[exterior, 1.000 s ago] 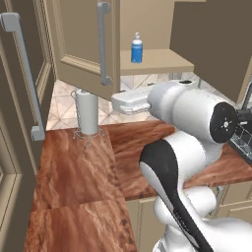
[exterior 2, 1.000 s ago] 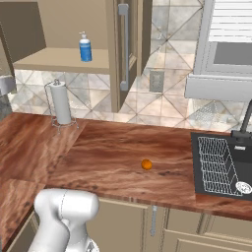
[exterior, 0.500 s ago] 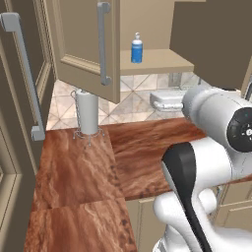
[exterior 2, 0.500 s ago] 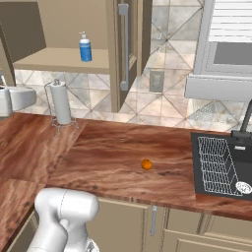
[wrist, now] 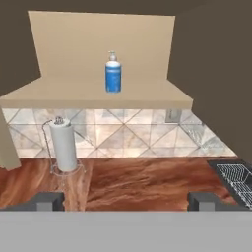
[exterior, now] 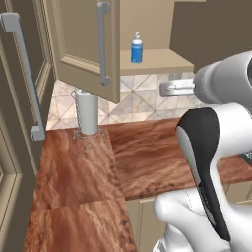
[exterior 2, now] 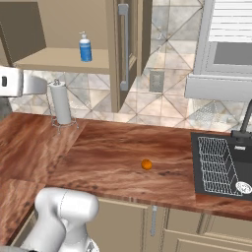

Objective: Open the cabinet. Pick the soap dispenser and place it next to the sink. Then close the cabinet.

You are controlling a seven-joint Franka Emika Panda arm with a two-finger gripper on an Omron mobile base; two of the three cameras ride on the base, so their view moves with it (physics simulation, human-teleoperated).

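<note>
White paper towel roll (wrist: 64, 149) stands below the soap dispenser (wrist: 113, 73).

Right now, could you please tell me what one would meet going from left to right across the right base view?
White paper towel roll on a wire stand → small blue soap dispenser with a white pump top → long grey bar handle on the open beige cabinet door → small orange ball → dark recessed sink with a wire rack.
</note>
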